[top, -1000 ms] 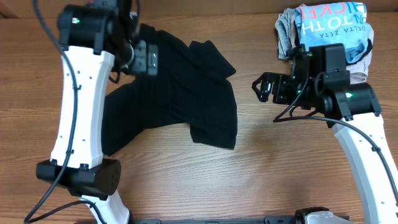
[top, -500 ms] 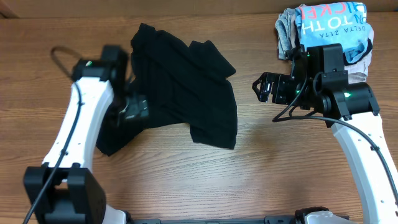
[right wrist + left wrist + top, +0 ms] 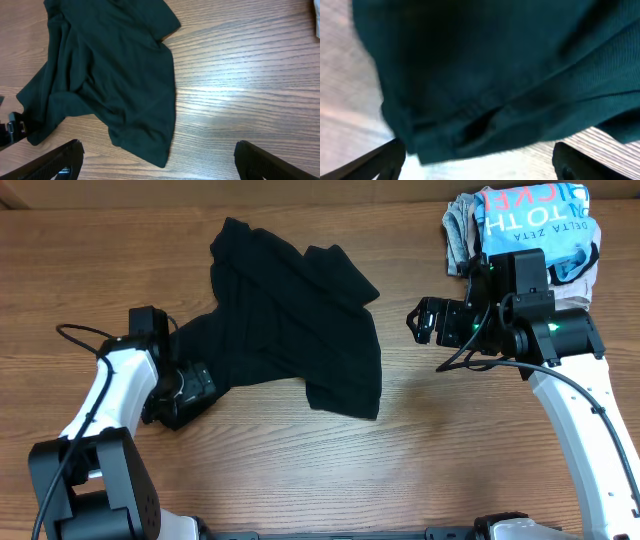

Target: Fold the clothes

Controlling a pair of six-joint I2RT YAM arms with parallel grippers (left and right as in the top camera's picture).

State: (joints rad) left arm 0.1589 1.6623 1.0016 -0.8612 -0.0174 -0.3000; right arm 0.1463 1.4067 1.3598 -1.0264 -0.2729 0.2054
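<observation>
A crumpled black shirt (image 3: 290, 320) lies on the wooden table, left of centre. My left gripper (image 3: 188, 392) is low at the shirt's lower-left corner. In the left wrist view its fingers (image 3: 480, 159) are wide apart and open, and the hem of the dark cloth (image 3: 485, 75) lies just ahead of them on the table. My right gripper (image 3: 425, 322) hovers open and empty to the right of the shirt. The right wrist view shows its fingers (image 3: 160, 161) spread above bare wood, with the shirt (image 3: 110, 75) ahead to the left.
A pile of folded clothes (image 3: 520, 230), with a light blue printed shirt on top, sits at the back right corner behind my right arm. Bare wood (image 3: 400, 460) lies in front of the shirt.
My left arm has swung from the shirt's far left edge down to its lower-left corner, close to the table. The shirt's upper left part now lies uncovered. The right arm has not moved.
</observation>
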